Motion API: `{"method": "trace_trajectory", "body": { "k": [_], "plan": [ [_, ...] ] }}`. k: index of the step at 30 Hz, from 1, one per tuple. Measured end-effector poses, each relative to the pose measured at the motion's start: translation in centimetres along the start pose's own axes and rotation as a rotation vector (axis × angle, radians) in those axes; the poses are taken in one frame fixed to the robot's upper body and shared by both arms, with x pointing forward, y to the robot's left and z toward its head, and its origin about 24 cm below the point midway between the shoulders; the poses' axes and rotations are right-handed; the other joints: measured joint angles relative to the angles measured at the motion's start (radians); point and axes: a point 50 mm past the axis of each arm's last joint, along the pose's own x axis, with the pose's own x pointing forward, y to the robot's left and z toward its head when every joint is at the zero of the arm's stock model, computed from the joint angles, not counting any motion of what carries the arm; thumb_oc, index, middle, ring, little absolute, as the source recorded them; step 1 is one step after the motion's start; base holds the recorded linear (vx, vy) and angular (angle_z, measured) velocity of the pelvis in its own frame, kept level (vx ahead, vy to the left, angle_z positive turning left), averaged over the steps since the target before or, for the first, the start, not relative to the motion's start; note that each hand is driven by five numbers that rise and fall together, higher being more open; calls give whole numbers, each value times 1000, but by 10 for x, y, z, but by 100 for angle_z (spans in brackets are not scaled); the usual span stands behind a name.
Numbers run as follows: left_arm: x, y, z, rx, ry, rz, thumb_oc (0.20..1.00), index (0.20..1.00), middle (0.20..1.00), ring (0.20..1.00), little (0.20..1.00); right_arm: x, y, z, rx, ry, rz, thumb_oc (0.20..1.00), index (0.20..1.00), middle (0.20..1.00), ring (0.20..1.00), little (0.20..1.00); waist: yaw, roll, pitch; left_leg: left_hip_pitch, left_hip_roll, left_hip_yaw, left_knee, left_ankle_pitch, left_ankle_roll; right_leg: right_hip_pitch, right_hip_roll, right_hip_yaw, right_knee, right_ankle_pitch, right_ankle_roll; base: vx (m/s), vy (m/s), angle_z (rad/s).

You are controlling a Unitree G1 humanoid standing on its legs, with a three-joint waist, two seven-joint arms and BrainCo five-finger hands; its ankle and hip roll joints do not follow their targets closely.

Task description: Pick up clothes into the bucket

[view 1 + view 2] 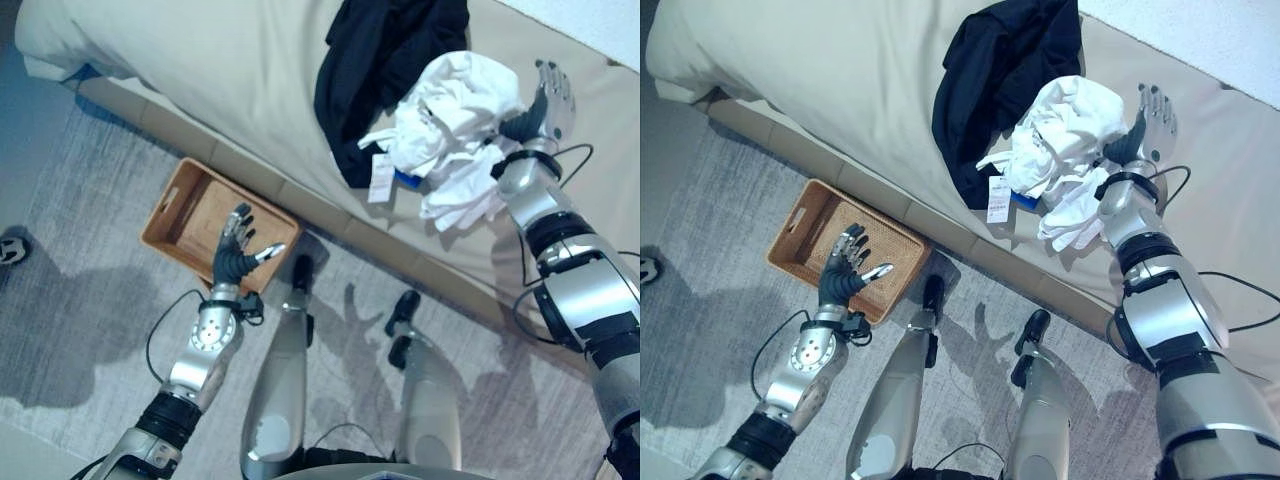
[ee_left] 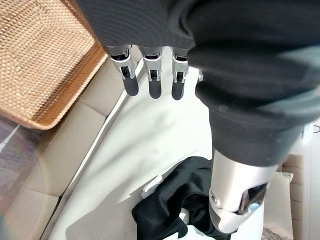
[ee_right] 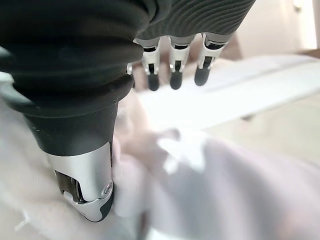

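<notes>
Your right hand [image 1: 548, 100] rests fingers straight and spread at the 3 o'clock edge of the crumpled white garment [image 1: 455, 130], thumb against the cloth, on the beige sofa seat [image 1: 230, 80]. A black garment [image 1: 375, 70] lies at the white one's 10 o'clock. Your left hand [image 1: 238, 250], relaxed and empty, hovers over the shallow woven wicker basket [image 1: 185, 215] on the grey carpet [image 1: 80, 290].

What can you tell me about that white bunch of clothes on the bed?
The white clothes are a crumpled, soft-looking heap of thin fabric lying on the beige bed. A paper tag hangs off the near side, by a bit of blue. The pile overlaps the edge of the dark garment beside it. The right hand, fingers straight, rests against the pile's right side, its thumb pressed into the cloth.
</notes>
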Motion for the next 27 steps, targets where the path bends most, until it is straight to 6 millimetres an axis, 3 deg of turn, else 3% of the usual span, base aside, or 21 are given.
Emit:
{"method": "trace_trajectory", "body": {
  "k": [5,9,14,20,21,22,27],
  "plan": [
    [1,0,1,8,-8,1,1000,1000,1000,1000,1000,-6,4,32,-229,-292,6,1000,1000,1000,1000,1000,-3,0,0,1,0,0,0,0,0,0,0,0,0,0,0,0,0,0],
    [0,0,2,4,-20,0,1000,1000,1000,1000,1000,-15,15,43,-370,-433,75,1000,1000,1000,1000,1000,0,0,0,1,0,-1,0,0,0,0,0,0,1,0,0,0,0,0],
    [0,0,2,3,-20,-1,1000,1000,1000,1000,1000,-23,26,51,-438,-505,128,1000,1000,1000,1000,1000,-1,0,0,0,0,-1,0,0,0,0,0,0,0,0,0,0,0,0],
    [0,0,2,1,-19,-4,1000,1000,1000,1000,1000,-35,46,48,-525,-512,229,1000,1000,1000,1000,1000,2,0,0,0,0,-2,-1,0,0,0,0,-1,1,0,0,0,0,0],
    [0,0,2,1,-19,-5,1000,1000,1000,1000,1000,-36,48,47,-527,-508,237,900,900,900,900,900,3,0,0,0,0,-2,-1,0,0,0,0,-1,1,0,0,0,0,0],
    [0,0,2,1,-19,-7,1000,1000,1000,1000,1000,-37,51,44,-534,-495,251,200,200,200,200,200,4,0,0,-1,0,-3,-1,0,0,0,0,-2,1,0,0,0,0,0],
    [0,-1,2,1,-19,-11,1000,1000,1000,1000,1000,-37,54,23,-545,-383,292,200,200,200,200,200,7,0,0,-3,-5,-7,-1,0,0,1,-5,-6,1,0,0,-1,6,2]
  ]
}}
